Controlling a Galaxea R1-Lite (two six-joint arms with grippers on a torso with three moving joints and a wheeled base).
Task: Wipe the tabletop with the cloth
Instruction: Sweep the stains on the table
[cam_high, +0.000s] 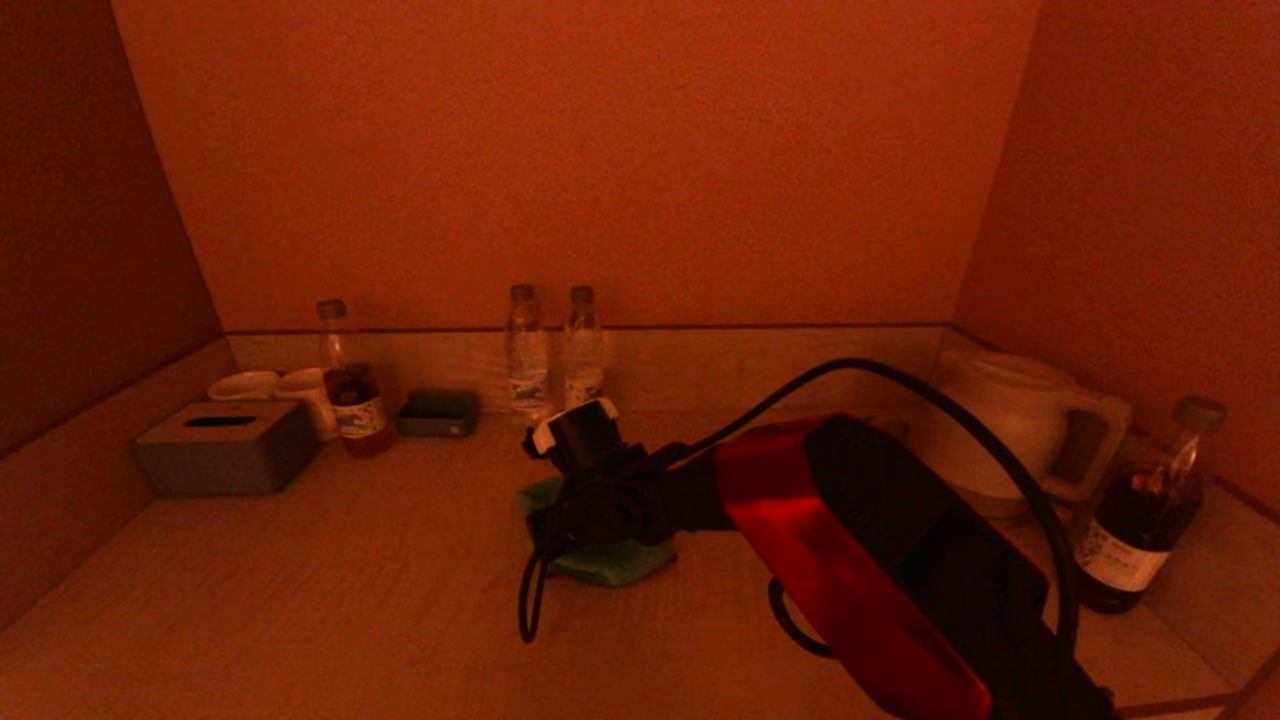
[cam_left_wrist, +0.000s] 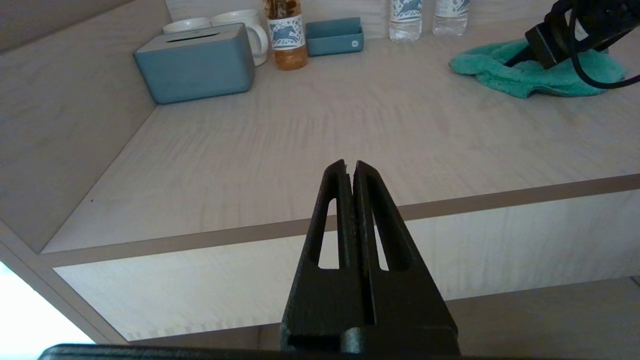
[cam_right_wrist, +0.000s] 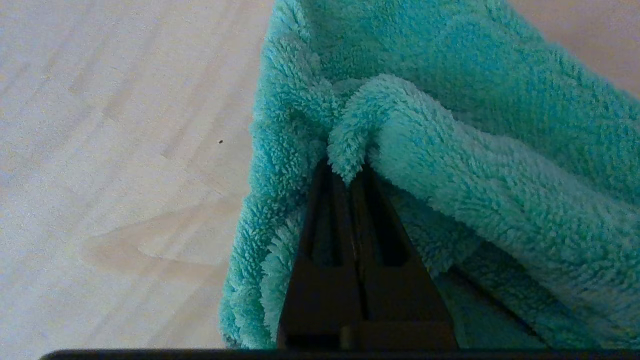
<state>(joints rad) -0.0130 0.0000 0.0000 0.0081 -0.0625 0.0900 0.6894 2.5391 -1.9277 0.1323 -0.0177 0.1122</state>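
The green cloth (cam_high: 610, 562) lies bunched on the pale wood-grain tabletop (cam_high: 330, 580) near its middle. It also shows in the left wrist view (cam_left_wrist: 525, 75) and fills the right wrist view (cam_right_wrist: 450, 125). My right gripper (cam_right_wrist: 348, 172) is shut on a fold of the cloth and presses it onto the tabletop (cam_right_wrist: 110, 150). In the head view the right wrist covers its fingers. My left gripper (cam_left_wrist: 349, 167) is shut and empty, parked off the tabletop's front edge (cam_left_wrist: 250, 235), out of the head view.
A grey tissue box (cam_high: 228, 447), two white cups (cam_high: 275, 387), a bottle of brown drink (cam_high: 352, 395) and a small grey tray (cam_high: 438, 413) stand at the back left. Two water bottles (cam_high: 552, 352) stand at the back. A pale kettle (cam_high: 1010, 425) and a dark bottle (cam_high: 1140, 520) stand at the right.
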